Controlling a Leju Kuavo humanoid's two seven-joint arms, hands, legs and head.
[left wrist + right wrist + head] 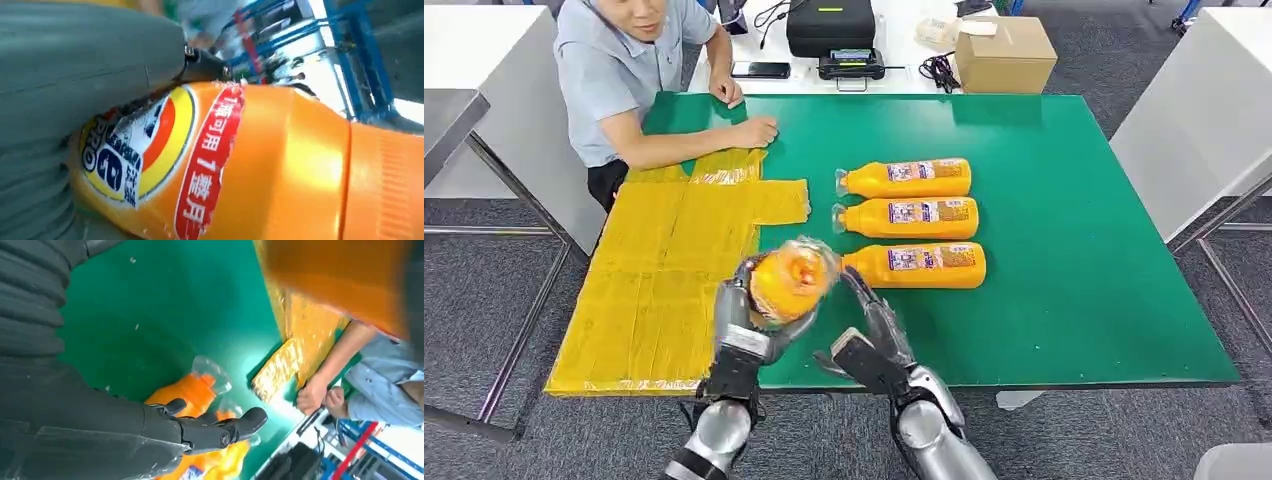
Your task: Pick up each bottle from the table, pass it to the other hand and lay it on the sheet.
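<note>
My left hand [746, 325] grips an orange bottle [789, 280] raised above the table's front edge, its top turned toward me. The left wrist view has the bottle's label [150, 150] close up against that hand [75, 75]. Just right of the bottle, my right hand [874, 335] is open, its fingers [220, 427] spread and holding nothing. Three more orange bottles [909, 178] [911, 217] [919, 265] lie side by side on the green table [1074, 250]. The yellow sheet [664, 270] covers the table's left part.
A person [624, 70] sits at the far left corner with a hand [754, 130] on the sheet's far end. Behind the green table are a cardboard box [1004, 55], a black case [829, 25] and a phone [760, 69]. White tables stand at both sides.
</note>
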